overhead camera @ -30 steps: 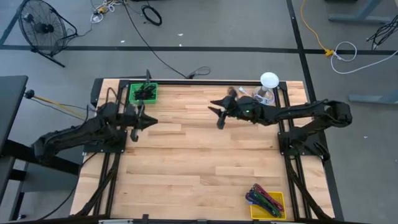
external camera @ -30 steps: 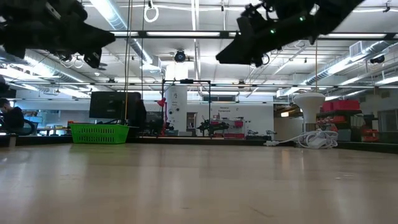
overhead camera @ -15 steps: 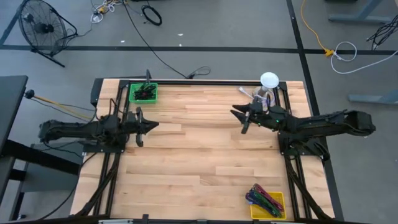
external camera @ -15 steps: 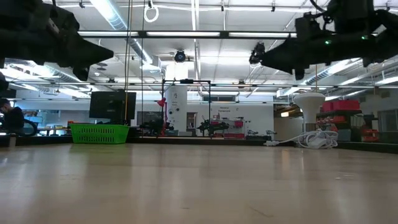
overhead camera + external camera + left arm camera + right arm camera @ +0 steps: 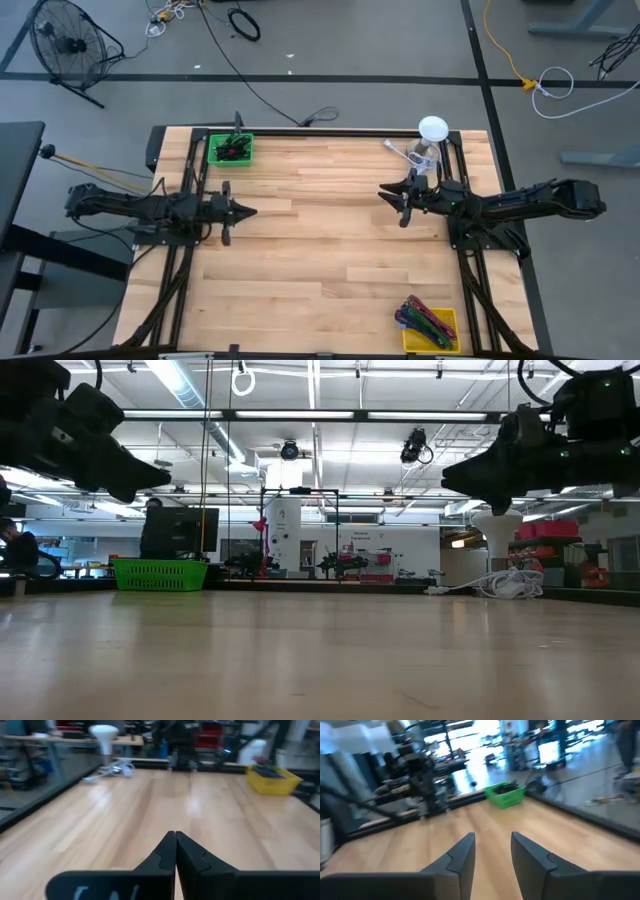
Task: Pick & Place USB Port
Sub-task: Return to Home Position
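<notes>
No USB port can be told apart in these views. A green basket (image 5: 231,149) with small dark items stands at the table's far left (image 5: 505,795). My left gripper (image 5: 250,211) hangs shut and bare above the table's left side, pointing level toward the right (image 5: 175,842). My right gripper (image 5: 385,193) hangs open above the right side, pointing level toward the left, with nothing between its fingers (image 5: 492,847). In the low view both stand well above the wood: left gripper (image 5: 160,478), right gripper (image 5: 450,475).
A yellow tray (image 5: 430,325) of coloured cables sits at the near right corner (image 5: 272,780). A white lamp-shaped object (image 5: 432,130) with pale cables (image 5: 415,155) beside it stands at the far right. Bare wood (image 5: 320,240) lies between the two grippers.
My right gripper has drawn back toward the table's right edge and sunk lower, its arm stretching out level. My left arm has swung round so that its gripper, which pointed slantwise near the green basket, now points straight toward the right edge, slightly nearer and lower.
</notes>
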